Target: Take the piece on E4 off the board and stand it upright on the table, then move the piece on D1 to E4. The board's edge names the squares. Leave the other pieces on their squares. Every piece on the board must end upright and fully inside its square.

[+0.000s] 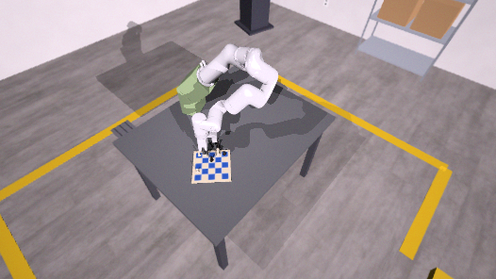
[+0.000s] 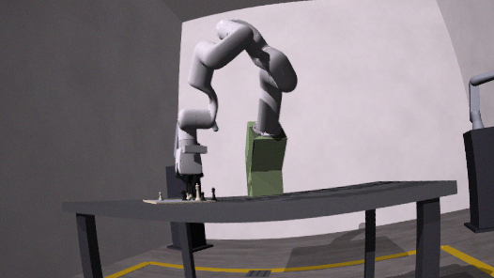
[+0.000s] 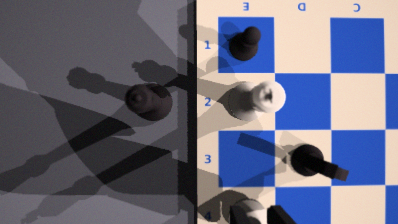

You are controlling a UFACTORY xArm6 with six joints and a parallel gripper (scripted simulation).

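In the wrist view my gripper [image 3: 254, 218] [image 1: 210, 150] [image 2: 190, 187] is shut on a white piece [image 3: 246, 210]. It holds the piece low over square E4 at the bottom edge, and the piece's base is hidden. Square D1 is bare. A dark piece [image 3: 148, 101] stands upright on the table just off the board's E side, level with row 2. The chessboard [image 3: 305, 45] [image 1: 212, 182] lies on the dark table [image 1: 264, 141].
A black pawn [image 3: 245, 42] stands on E1, a tall white piece [image 3: 257, 98] on E2 and a black piece [image 3: 306, 160] on D3. A green pedestal [image 1: 190, 94] carries the arm at the table's back. A white pawn [image 2: 160, 195] stands at the board's far side.
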